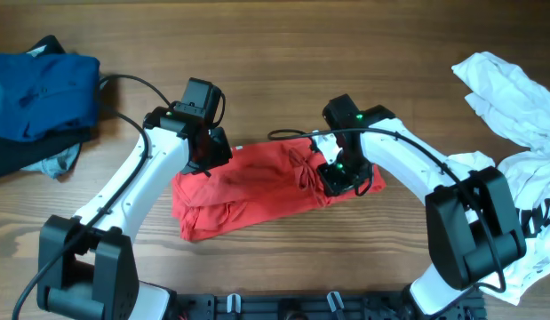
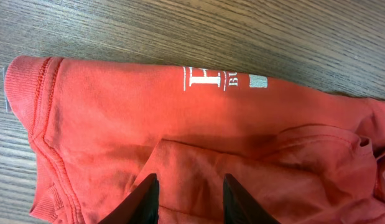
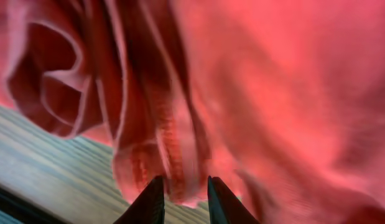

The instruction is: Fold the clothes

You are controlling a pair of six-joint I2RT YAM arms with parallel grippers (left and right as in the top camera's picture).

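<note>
Centrally on the wooden worktop (image 1: 283, 53) lies the red T-shirt (image 1: 257, 191), bunched into a rough, slanting bundle. Its white lettering (image 2: 223, 79) shows in the left wrist view, and its stitched hem (image 2: 21, 81) lies at the near end. The left end effector (image 1: 212, 153) sits at the bundle's upper left edge. Its fingers (image 2: 145, 199) stand partly apart, with a folded-over flap of red cloth below them. The right end effector (image 1: 338, 176) is down on the bundle's right end, its tips a narrow gap apart at a rumpled hem (image 3: 142, 162). Whether that hem is nipped is unclear. A blue garment (image 1: 39, 84) lies on dark ones at far left, and white shirts (image 1: 510, 98) are heaped at far right.
</note>
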